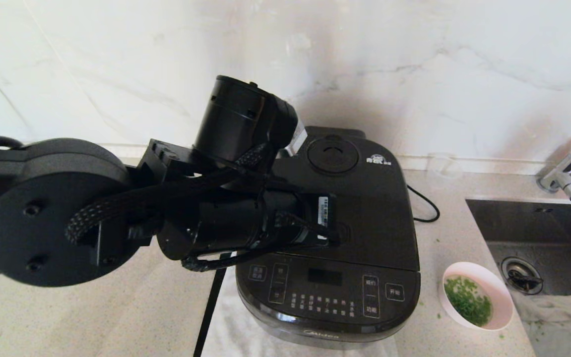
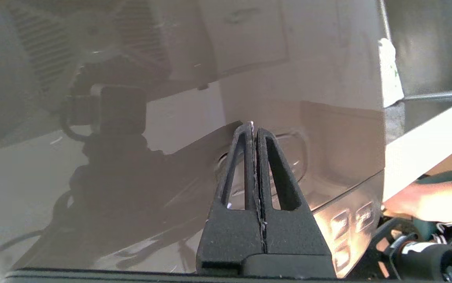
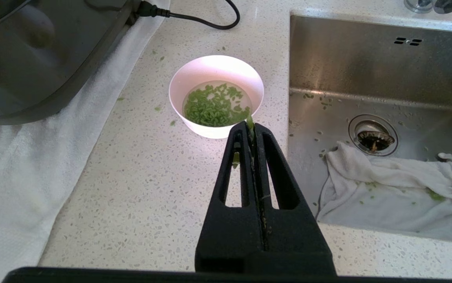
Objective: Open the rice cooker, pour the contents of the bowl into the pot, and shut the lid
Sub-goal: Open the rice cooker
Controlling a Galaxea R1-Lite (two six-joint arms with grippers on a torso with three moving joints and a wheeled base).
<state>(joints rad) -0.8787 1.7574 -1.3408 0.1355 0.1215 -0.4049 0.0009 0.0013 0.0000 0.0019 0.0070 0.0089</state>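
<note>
The black rice cooker (image 1: 330, 292) stands on the counter with its lid (image 1: 379, 208) closed, so the pot is hidden. My left arm reaches over the lid from the left. Its gripper (image 2: 254, 127) is shut, empty, with the tips just above the lid's rectangular release button (image 2: 292, 153). The pale pink bowl (image 1: 464, 268) sits right of the cooker, holding chopped green bits (image 1: 468, 300) in water. My right gripper (image 3: 251, 125) is shut and hovers over the counter, short of the bowl (image 3: 194, 74). A green scrap sticks between its tips.
A steel sink (image 1: 538, 223) with a faucet (image 1: 570, 178) and a crumpled white cloth (image 3: 398, 188) lies right of the bowl. A white towel (image 1: 235, 327) lies under the cooker, whose cord (image 1: 424, 203) trails behind. A clear cup (image 1: 441, 166) stands by the wall.
</note>
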